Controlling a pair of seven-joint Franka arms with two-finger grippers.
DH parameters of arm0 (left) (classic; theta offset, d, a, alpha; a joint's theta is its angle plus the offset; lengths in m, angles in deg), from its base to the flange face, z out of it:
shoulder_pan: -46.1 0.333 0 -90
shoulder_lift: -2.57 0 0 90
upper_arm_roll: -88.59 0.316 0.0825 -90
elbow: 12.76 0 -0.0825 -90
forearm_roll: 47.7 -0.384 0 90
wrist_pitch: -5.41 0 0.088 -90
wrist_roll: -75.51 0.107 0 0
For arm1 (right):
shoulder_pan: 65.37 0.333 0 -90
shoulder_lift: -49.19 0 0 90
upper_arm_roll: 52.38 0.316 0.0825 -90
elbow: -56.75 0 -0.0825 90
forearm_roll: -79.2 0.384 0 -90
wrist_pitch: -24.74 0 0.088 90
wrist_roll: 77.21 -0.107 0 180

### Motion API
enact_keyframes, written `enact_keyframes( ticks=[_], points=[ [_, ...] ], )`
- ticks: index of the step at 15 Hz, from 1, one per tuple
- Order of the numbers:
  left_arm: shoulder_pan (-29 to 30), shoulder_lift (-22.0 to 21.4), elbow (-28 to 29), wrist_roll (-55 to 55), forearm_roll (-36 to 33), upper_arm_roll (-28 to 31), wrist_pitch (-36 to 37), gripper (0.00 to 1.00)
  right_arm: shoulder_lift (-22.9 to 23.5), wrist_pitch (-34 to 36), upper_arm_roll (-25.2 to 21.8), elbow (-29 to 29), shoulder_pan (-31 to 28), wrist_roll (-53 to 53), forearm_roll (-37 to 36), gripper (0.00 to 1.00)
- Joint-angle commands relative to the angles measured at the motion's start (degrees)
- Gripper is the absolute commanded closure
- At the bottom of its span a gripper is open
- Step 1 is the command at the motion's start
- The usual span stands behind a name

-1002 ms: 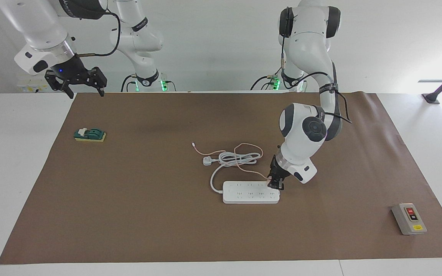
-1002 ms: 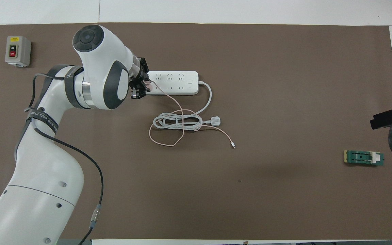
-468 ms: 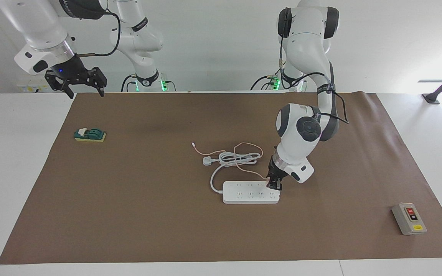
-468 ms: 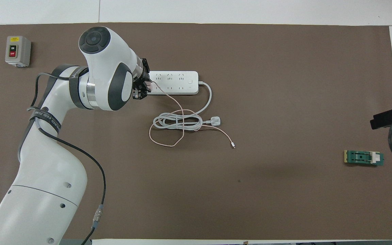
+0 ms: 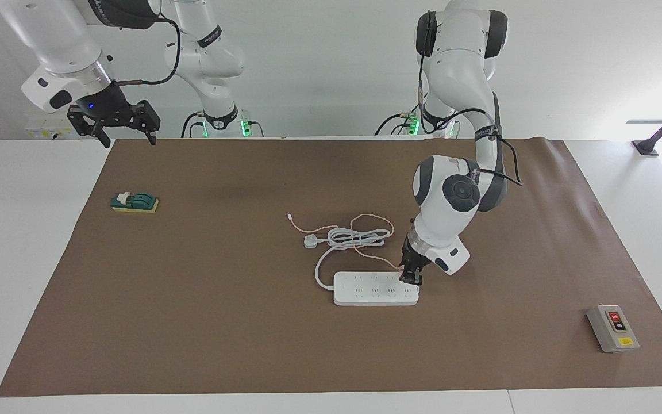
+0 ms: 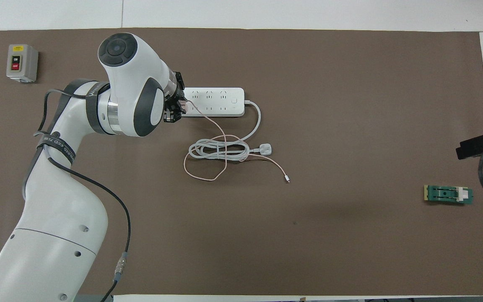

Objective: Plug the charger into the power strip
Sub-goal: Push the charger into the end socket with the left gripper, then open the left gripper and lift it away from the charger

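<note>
Left gripper (image 5: 412, 277) clenched on small pale-pink cube charger (image 6: 184, 107), at long flat white power strip (image 5: 374, 289) end, 9 o'clock. Right gripper (image 5: 126, 127) waits aloft, fingers spread.

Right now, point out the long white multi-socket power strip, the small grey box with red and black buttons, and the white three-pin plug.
Long white power strip (image 5: 365, 289): facing view, on its bare top face.
Small grey button box (image 5: 613, 328): facing view, on its top face.
White three-pin plug (image 6: 266, 149): overhead view, on the plug body.
</note>
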Motion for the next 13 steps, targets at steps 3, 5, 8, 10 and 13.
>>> enact_keyframes(
  ticks=[3, 5, 8, 10, 13],
  points=[
    [0.2, 0.3, -1.7, 0.3, -2.0, 1.4, -0.4, 0.00, -0.9, 0.8, 0.0, 0.5, 0.0, 1.1, -0.9, 0.00],
    [0.1, -1.6, -3.2, 1.1, -2.5, 4.2, 2.8, 0.00, -0.9, 0.7, 0.0, 0.5, 0.0, 1.1, -0.9, 0.00],
    [0.2, -2.9, -5.8, 6.2, -3.1, 7.6, 4.2, 0.00, -0.9, 0.8, 0.1, 0.5, 0.0, 1.1, -0.9, 0.00],
    [0.1, -3.7, -5.9, 14.9, -3.9, 9.9, 4.2, 0.00, -0.9, 0.8, 0.0, 0.5, 0.0, 1.1, -0.9, 0.00],
    [0.4, -5.6, -5.9, 30.2, -4.1, 13.0, 4.2, 0.00, -0.9, 0.7, 0.0, 0.5, 0.0, 1.1, -0.9, 0.00]
  ],
)
